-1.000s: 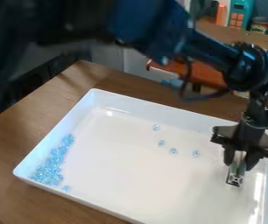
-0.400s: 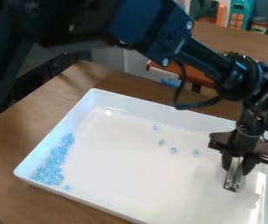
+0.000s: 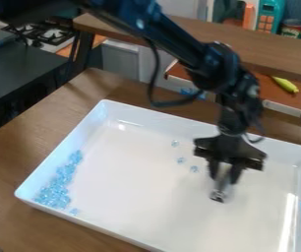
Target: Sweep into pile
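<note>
And the black two-finger gripper [image 3: 225, 179] clamped a slim silvery tool [image 3: 219, 192] over the white rectangular tray [image 3: 133, 192], 3 glassy pale-blue beads [image 3: 181, 160] loose mid-tray!

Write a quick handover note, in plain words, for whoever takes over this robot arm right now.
Gripper: over the right half of the white tray, jaws closed on a small pale tool.
Blue bits: most lie in a long pile along the tray's left side; one stray bit sits by its near end. Three loose bits lie left of the gripper; it may hide others.
Done: most bits in view are gathered.
Left: bring the loose ones to the pile, probably by sweeping leftward.
</note>
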Robot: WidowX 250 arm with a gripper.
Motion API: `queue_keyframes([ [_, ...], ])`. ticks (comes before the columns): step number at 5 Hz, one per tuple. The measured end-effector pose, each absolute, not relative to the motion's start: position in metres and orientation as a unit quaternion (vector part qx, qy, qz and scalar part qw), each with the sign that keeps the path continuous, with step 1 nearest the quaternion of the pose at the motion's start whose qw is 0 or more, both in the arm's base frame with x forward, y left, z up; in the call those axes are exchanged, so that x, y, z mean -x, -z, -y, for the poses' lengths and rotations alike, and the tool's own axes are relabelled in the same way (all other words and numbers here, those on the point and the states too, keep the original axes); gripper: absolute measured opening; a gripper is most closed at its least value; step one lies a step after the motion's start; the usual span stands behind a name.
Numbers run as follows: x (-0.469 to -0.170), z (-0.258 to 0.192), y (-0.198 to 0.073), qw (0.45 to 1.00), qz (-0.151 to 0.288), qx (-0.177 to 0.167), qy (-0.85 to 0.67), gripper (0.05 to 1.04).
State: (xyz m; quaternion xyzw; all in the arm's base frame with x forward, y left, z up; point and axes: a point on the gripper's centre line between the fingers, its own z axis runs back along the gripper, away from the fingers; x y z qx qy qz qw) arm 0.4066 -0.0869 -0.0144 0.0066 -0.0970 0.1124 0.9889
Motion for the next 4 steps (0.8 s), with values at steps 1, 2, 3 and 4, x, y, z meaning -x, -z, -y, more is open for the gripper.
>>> queue_keyframes([
  [1, -0.408, 0.063, 0.013, 0.988, 0.092, 0.003, -0.123, 0.382],
  [2, -0.407, 0.040, 0.015, 0.988, 0.089, 0.005, -0.128, 0.382],
  [3, -0.400, 0.011, 0.016, 0.986, 0.089, 0.006, -0.144, 0.382],
  [4, -0.391, -0.020, 0.017, 0.981, 0.097, 0.003, -0.167, 0.382],
])
